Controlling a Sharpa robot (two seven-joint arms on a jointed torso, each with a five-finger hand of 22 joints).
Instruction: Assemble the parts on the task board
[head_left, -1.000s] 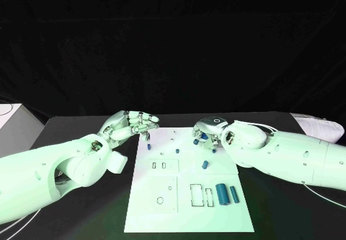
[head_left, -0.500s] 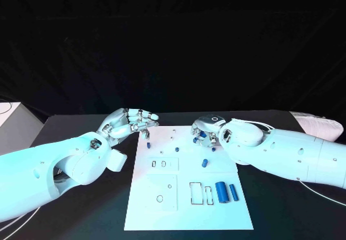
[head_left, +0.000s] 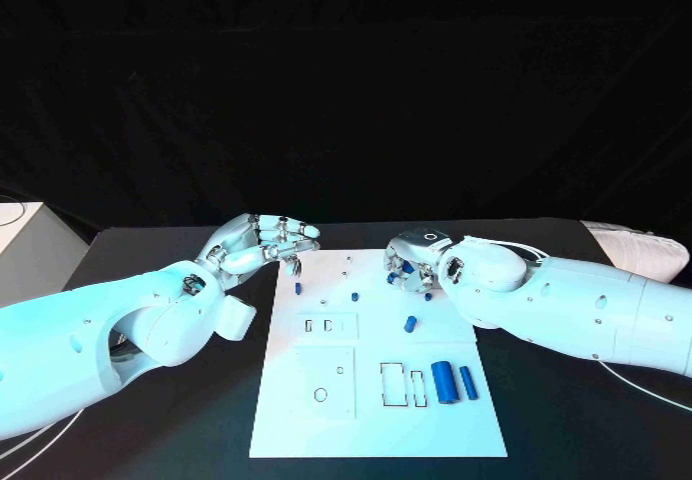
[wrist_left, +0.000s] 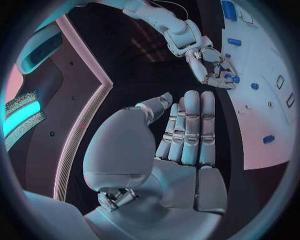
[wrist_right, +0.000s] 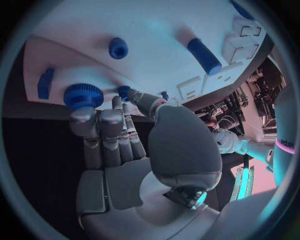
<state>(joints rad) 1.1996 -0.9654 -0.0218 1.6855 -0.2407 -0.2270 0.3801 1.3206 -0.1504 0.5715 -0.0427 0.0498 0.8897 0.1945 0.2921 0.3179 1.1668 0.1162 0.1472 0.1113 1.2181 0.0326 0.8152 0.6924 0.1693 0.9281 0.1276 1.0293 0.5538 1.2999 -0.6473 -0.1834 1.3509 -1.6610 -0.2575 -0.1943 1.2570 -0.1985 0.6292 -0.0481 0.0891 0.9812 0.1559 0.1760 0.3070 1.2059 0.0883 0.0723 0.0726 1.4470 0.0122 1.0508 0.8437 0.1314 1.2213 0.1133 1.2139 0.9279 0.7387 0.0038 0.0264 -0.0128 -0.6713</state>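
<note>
The right hand reaches for a blue knurled round part at the far right edge of the white rectangular task board. The left hand hovers empty, fingers curled loosely, off the board's far left corner. Small blue pegs, a short blue cylinder and two larger blue cylinders lie on the board, on the black desk.

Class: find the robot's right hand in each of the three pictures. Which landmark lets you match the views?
Head view: right hand over the far right part of the task board.
Left wrist view: seen from across the table, right hand at the board's edge.
Right wrist view: right hand fills the middle, fingertips at a round blue part.
Shared landmark: the white task board.
</note>
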